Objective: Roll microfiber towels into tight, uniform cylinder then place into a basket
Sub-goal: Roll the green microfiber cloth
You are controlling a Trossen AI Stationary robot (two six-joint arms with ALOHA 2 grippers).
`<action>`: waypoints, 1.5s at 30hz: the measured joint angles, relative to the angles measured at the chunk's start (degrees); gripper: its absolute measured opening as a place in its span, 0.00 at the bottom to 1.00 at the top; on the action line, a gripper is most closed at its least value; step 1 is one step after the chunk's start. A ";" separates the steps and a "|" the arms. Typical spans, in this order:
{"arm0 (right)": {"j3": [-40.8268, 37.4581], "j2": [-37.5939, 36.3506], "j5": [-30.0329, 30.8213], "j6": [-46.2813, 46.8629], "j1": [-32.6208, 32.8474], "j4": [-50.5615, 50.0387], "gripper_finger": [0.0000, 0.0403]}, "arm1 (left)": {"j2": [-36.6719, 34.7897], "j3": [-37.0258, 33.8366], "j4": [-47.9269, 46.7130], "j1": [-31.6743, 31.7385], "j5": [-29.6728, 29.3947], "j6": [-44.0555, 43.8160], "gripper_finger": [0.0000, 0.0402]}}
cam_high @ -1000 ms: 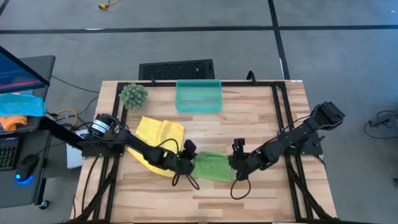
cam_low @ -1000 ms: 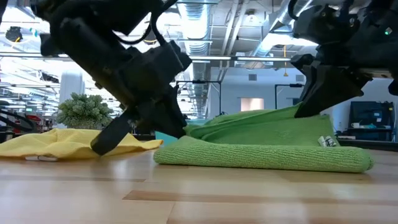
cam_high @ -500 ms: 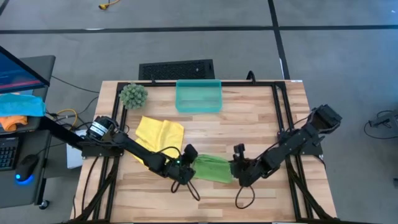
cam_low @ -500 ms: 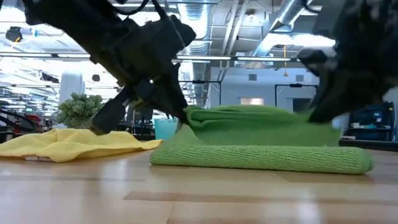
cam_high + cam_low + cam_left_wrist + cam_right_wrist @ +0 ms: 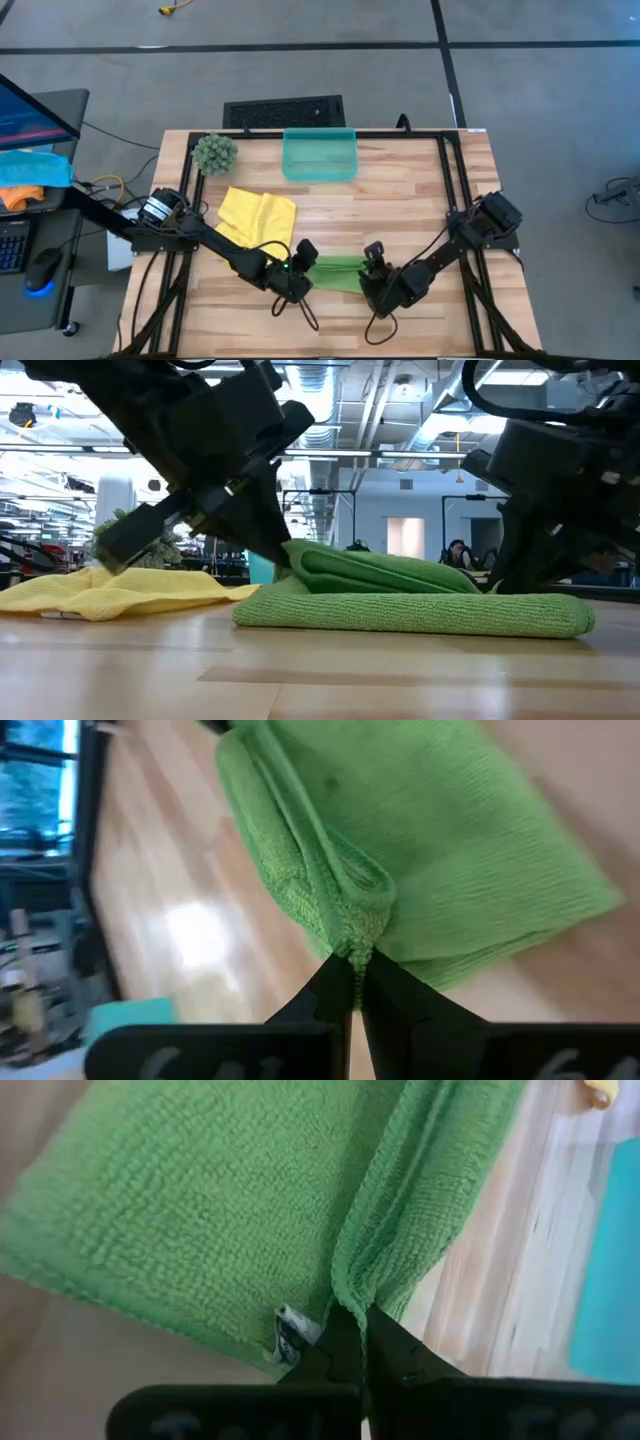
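The lime green microfiber towel lies folded near the table's front middle, its lower layer flat on the wood. My left gripper is shut on its left end and my right gripper is shut on its right end. The yellow towel lies crumpled on the table behind my left arm. The teal basket stands at the far edge, with nothing showing inside. My left gripper pinches a bunched fold of several layers at the towel's left end between its two fingers, slanting down from the left. The held fold rests low on the layer beneath. My right gripper pinches the doubled edge at the towel's right end, slanting down from the right. A white label sits beside the fingers, and the fold lies slack on the lower layer.
A round green plant ball sits at the far left corner beside the basket. A black frame rail runs around the table. Bare wood lies between the towel and the basket, and along the near edge.
Both grippers have moved toward the table's near edge, and the right one has also sunk and rolled. The green towel's raised upper flap has been carried over and laid down on the lower layer, which stayed put. The towel now looks narrower from above.
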 joint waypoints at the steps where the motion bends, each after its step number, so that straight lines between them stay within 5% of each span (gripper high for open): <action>1: 0.22 -0.01 -0.02 0.00 0.00 -0.09 0.03 | 0.00 0.00 -0.15 -0.01 1.77 -1.04 0.02; 5: 0.47 0.15 -1.77 -0.35 -0.31 0.35 0.01 | 0.50 -0.08 -1.55 0.51 6.83 -2.73 0.02; 16: 0.51 0.06 -5.22 -0.52 -1.54 1.26 0.01 | 0.50 -1.81 -6.62 5.19 8.30 -9.64 0.01; 27: 0.51 0.03 -6.67 -1.77 -2.33 1.43 0.01 | -2.64 4.15 -20.70 5.28 6.65 -20.19 0.01; 35: 0.44 0.10 -6.71 -2.01 -2.33 1.68 0.02 | -8.37 4.35 -7.48 8.04 6.89 -23.21 0.02; 41: 0.40 0.14 -6.73 -2.01 -2.33 1.70 0.02 | -4.33 4.28 0.31 11.24 21.84 -26.17 0.02; 45: 0.40 0.17 -6.82 -1.99 -2.33 1.66 0.02 | -1.01 4.24 1.15 11.57 22.26 -26.51 0.02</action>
